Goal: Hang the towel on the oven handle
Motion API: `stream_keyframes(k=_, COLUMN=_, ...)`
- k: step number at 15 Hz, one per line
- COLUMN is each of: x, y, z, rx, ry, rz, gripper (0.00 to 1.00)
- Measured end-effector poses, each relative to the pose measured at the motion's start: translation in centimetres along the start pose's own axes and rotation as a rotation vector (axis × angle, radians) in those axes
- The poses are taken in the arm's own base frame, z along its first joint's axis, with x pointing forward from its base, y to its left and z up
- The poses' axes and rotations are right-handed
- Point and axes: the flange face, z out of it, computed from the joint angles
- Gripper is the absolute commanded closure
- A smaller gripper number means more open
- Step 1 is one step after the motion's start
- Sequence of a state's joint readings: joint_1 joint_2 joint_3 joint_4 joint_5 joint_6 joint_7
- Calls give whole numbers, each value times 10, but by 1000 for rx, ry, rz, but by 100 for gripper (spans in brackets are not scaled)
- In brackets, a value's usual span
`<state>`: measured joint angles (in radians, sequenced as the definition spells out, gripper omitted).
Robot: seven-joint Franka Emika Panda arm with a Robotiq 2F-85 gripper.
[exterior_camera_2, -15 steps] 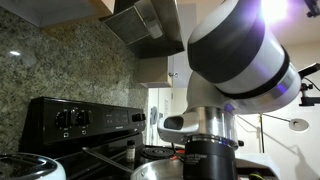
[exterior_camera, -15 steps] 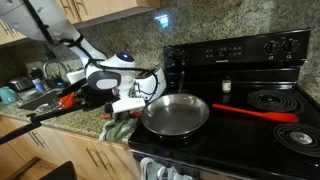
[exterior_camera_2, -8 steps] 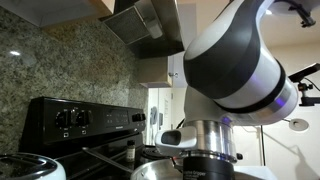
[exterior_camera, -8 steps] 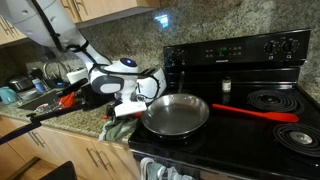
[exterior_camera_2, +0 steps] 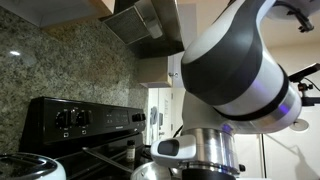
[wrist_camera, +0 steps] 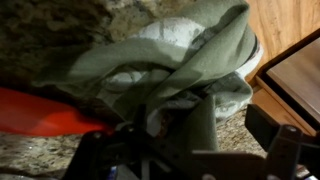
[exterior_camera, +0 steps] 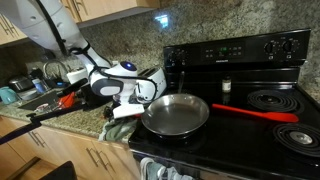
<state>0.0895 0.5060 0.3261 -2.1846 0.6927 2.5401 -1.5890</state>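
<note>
Wrist view: towel (wrist_camera: 190, 60), crumpled on counter (wrist_camera: 40, 28) just beside steel pan (exterior_camera: 175, 115); hand (exterior_camera: 124, 107) wide, empty, directly over it. Soft, light, floppy; likely best pinched at a raised fold, approx. mid-heap.

Steel pan (exterior_camera: 175, 116) is the main thing in the way. Its rim sits just beside the towel (exterior_camera: 118, 128), so there's barely any room on that side. A red spatula lies off the pan's far side over the burners and blocks a low pass there. Past the towel, away from the pan, dish clutter (exterior_camera: 50, 82) crowds the counter. Straight above the pan it's open air.
</note>
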Motion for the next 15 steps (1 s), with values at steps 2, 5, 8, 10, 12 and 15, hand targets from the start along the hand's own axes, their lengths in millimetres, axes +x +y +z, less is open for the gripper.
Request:
stream_keyframes(k=2, x=3, y=0, z=7, rx=13, ry=7, rz=-2, gripper=0)
stream_keyframes(k=5, x=6, y=3, z=12, rx=21, ry=18, rz=0, gripper=0)
stream_keyframes(k=8, x=6, y=6, z=13, rx=21, ry=22, rz=1, gripper=27)
stream_keyframes(k=10, x=7, y=7, z=13, rx=20, ry=25, rz=1, gripper=37)
stream_keyframes(k=12, x=8, y=9, z=13, rx=18, ry=27, rz=1, gripper=54)
stream_keyframes(k=15, x=9, y=11, z=13, rx=16, ry=29, rz=1, gripper=76)
